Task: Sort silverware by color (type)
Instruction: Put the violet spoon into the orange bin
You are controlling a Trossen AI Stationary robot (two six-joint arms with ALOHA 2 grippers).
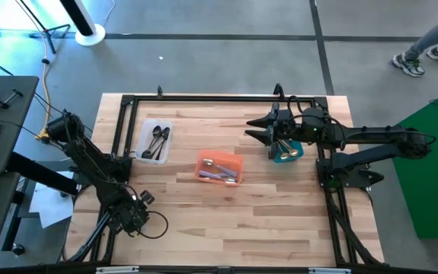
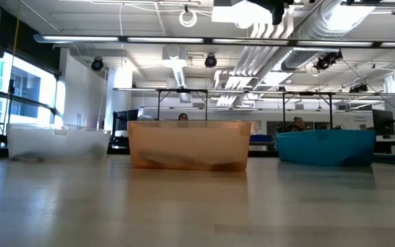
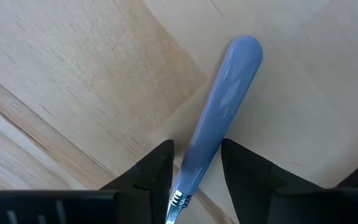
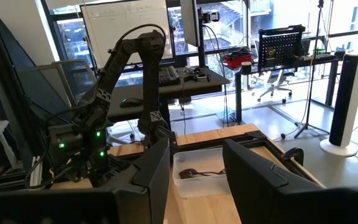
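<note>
My black spoons (image 1: pixel 157 141) lie in the clear bin (image 1: pixel 144 131), more fill the orange bin (image 1: pixel 238 161) and teal bin (image 1: pixel 298 153), and my left gripper (image 3: pixel 194 171) pinches one lavender spoon (image 3: pixel 219 121) low over the table, while my right gripper (image 4: pixel 194 174) is partly open.

The wooden table (image 1: pixel 226 213) carries clear bin (image 1: pixel 157 141), orange bin (image 1: pixel 220 168), teal bin (image 1: pixel 287 152).

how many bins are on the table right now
3: a clear bin toward the left arm's side, an orange bin in the middle, and a teal bin under the right gripper. None seems hidden.
</note>
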